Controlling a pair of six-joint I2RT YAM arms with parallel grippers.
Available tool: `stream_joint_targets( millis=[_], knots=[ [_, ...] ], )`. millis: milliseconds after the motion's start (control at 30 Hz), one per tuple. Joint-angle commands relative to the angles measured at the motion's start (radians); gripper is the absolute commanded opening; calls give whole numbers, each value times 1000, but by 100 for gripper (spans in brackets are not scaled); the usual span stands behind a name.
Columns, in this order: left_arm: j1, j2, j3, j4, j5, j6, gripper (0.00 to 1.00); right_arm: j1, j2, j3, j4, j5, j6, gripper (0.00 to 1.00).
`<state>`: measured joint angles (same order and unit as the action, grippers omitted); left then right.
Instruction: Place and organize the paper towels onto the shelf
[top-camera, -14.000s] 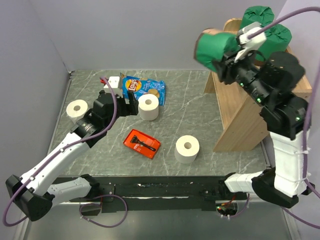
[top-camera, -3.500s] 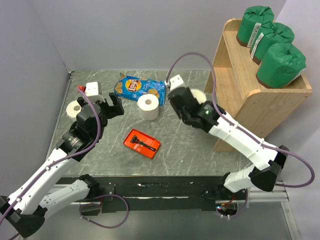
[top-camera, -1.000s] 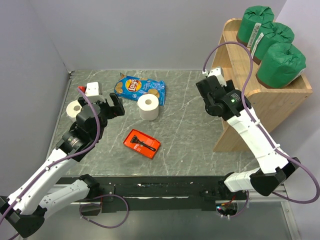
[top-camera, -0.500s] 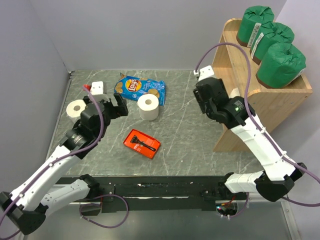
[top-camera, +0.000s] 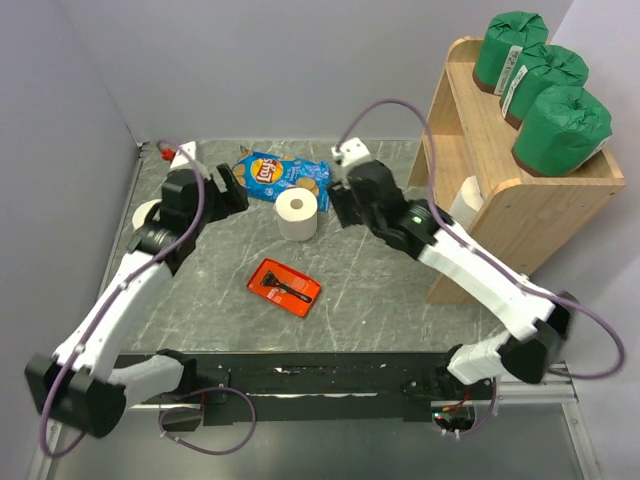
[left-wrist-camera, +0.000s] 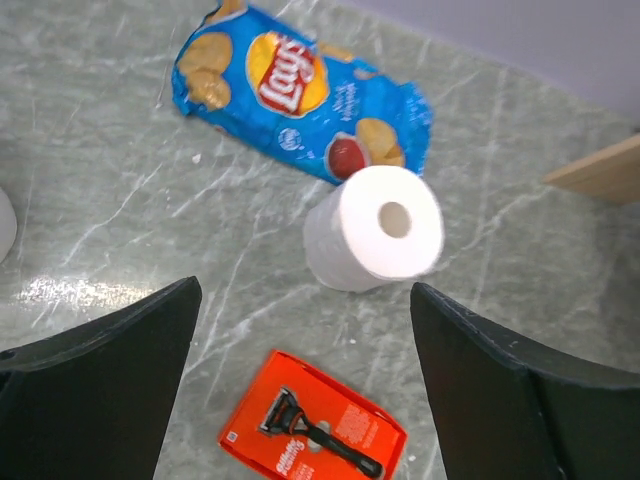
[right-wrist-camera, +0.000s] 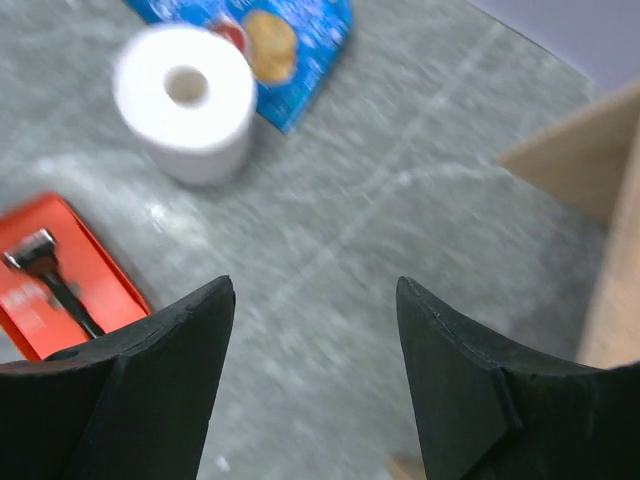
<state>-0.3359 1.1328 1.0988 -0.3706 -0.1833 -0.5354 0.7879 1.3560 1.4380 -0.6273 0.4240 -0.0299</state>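
Observation:
Three green-wrapped paper towels stand in a row on the top level of the wooden shelf. One white roll sits on its lower level. Another white roll stands upright mid-table. A further white roll lies at the far left, mostly hidden by my left arm. My left gripper hangs open left of the middle roll, nothing between its fingers. My right gripper is open and empty just right of that roll.
A blue chip bag lies behind the middle roll. A flat red tray holding a razor lies in front of it. The shelf edge shows at the right of the right wrist view. Grey walls close in the left and back.
My right gripper has swung left from the shelf to beside the middle roll, uncovering a white roll on the lower level. My left gripper has moved a little to the left.

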Motion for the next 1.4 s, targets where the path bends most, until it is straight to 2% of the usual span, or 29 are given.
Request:
stream_joint_targets(
  millis=[0, 233, 400, 500, 767, 1167, 1267, 1367],
  knots=[
    [-6, -184, -63, 42, 10, 31, 93, 14, 161, 152, 169, -71, 77, 74],
    [-11, -436, -227, 99, 21, 86, 96, 27, 457, 367, 195, -96, 131, 75],
    [-14, -528, -306, 134, 33, 91, 97, 31, 635, 522, 179, -133, 139, 75],
    [-28, -539, -303, 124, 10, 87, 97, 33, 710, 577, 166, -130, 157, 74],
    [-34, -530, -297, 127, 30, 77, 97, 34, 827, 613, 164, -163, 193, 72],
    [-35, -538, -297, 127, 16, 80, 97, 33, 940, 659, 84, -85, 196, 70],
    [-34, -539, -300, 130, 13, 81, 97, 33, 945, 645, 95, -88, 194, 68],
    [-35, -535, -295, 124, 5, 80, 97, 33, 942, 633, 100, -87, 188, 60]
  ],
)
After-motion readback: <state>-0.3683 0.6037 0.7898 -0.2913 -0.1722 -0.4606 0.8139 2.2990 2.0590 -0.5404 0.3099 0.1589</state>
